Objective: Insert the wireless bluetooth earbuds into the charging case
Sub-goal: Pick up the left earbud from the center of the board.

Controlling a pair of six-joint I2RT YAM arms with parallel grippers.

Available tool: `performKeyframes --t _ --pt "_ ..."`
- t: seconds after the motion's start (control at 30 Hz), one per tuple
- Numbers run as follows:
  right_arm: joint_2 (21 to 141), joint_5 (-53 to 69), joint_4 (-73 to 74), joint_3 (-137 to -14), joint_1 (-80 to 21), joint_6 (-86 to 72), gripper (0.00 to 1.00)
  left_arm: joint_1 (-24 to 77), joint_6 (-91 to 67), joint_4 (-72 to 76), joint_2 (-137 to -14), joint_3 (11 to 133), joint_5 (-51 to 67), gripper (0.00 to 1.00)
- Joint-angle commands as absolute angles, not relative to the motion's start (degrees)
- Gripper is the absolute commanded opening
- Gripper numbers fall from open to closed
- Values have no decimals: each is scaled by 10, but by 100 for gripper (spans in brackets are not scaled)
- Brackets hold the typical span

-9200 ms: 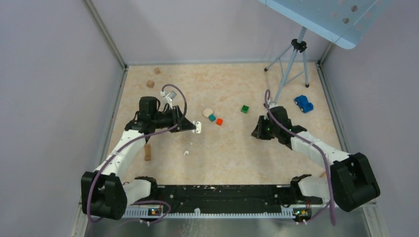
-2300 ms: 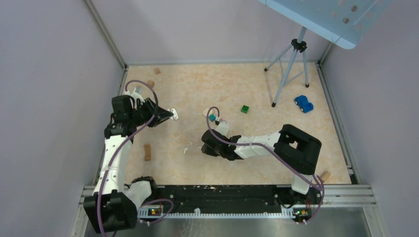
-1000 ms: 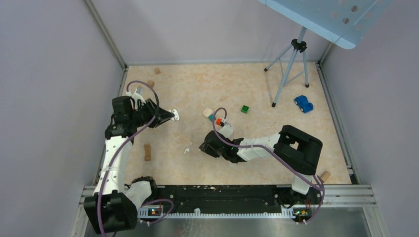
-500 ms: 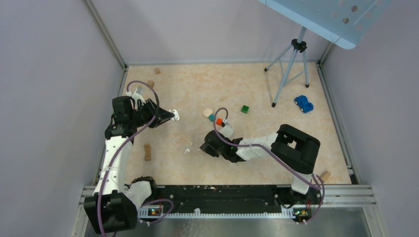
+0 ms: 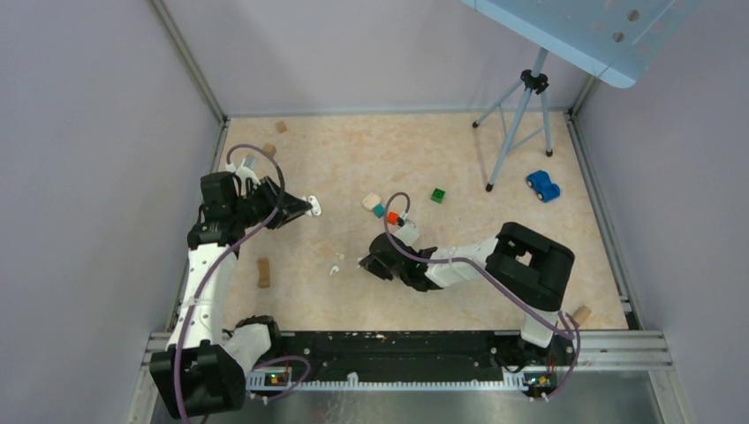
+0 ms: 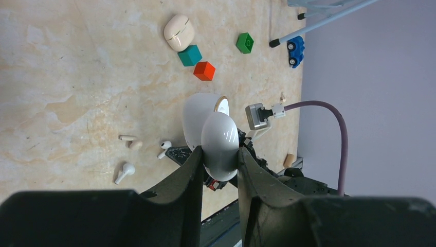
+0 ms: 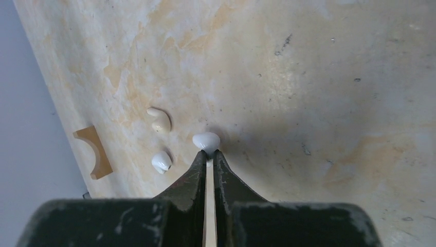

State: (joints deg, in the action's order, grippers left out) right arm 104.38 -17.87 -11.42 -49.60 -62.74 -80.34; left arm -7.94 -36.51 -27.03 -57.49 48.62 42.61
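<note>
Your right gripper (image 7: pixel 207 154) pinches one earbud (image 7: pixel 206 140); your left gripper (image 6: pixel 219 154) holds the charging case (image 6: pixel 219 139).
Your right fingers are squeezed almost together on that earbud's stem, its bulb poking past the tips, low at the table (image 7: pixel 308 77). In the top view the second earbud (image 5: pixel 334 269) lies loose at the right gripper's 9 o'clock, just beside a beige bead (image 5: pixel 339 257). Your left fingers clamp the white charging case by its sides, up off the table, between 10 and 11 o'clock from your right gripper. A cream pod (image 5: pixel 371 202) sits at its 12 o'clock, just beside a teal cube (image 5: pixel 379 210).
</note>
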Motion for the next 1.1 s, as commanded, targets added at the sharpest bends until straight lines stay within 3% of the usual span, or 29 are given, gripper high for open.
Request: performKeyframes --t 0.0,0.5,0.67,0.83,1.07 --pt "1031 -189 -70 -465 -618 -768 0 -83 -364 -249 -566 480 440 13" --pt "855 -220 -90 -393 -619 -581 0 -30 -341 -206 -591 400 494 14" --pt "918 -220 -72 -460 -638 -555 22 -30 -326 -234 -592 426 475 13" --pt "966 -220 -84 -494 -641 -548 35 -31 -321 -254 -580 441 453 13" --pt "1020 -223 -77 -539 -640 -539 36 -31 -330 -246 -581 427 460 13"
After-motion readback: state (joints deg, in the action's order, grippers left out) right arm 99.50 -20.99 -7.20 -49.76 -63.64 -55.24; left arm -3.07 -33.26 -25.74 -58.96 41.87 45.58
